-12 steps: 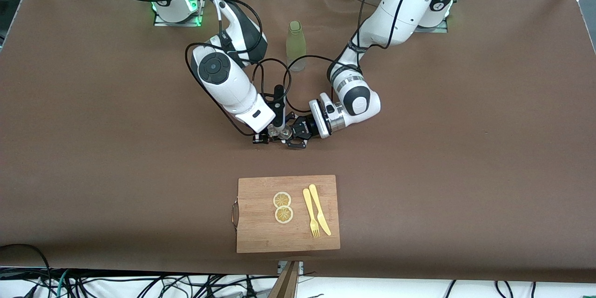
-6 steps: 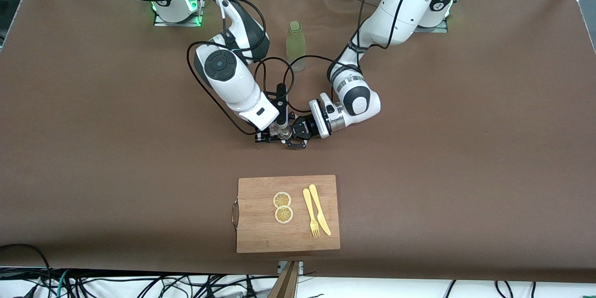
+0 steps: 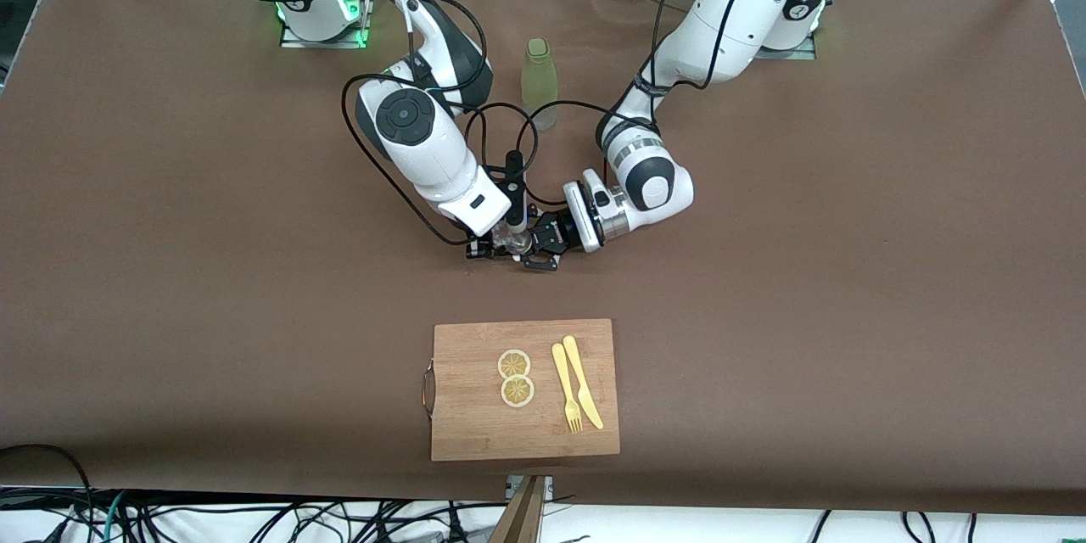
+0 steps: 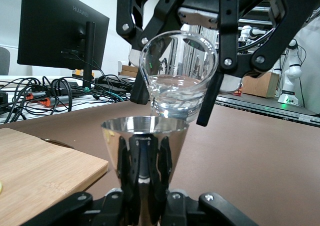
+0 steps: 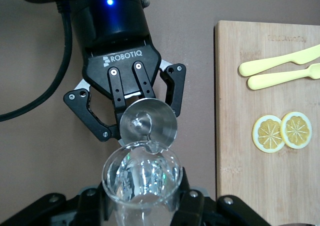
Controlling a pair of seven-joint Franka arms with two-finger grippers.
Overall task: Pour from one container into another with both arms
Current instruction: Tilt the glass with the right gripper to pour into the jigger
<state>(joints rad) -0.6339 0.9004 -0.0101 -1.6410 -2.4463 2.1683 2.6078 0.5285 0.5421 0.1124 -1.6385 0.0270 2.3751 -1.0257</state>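
Two pincers meet over the counter's middle: the right pincer (image 5: 145, 206) grips a tilted glass (image 4: 178, 75), and the left pincer (image 4: 145, 206) clamps a steel cup (image 5: 149, 127). Pouring has begun; much water remains.

A clear glass beaker (image 4: 177, 75) — tilted, part full of clear liquid — is clamped in the right gripper (image 5: 145, 196); a thin stream falls from its spout. Just below, a steel cone-shaped cup (image 4: 145, 151) stands upright, pinched by the left gripper (image 5: 137, 103) — both over bare table mid-table.

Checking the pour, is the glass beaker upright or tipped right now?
Tipped. The right gripper holds the glass beaker tilted, its spout over the metal cup in the left gripper.
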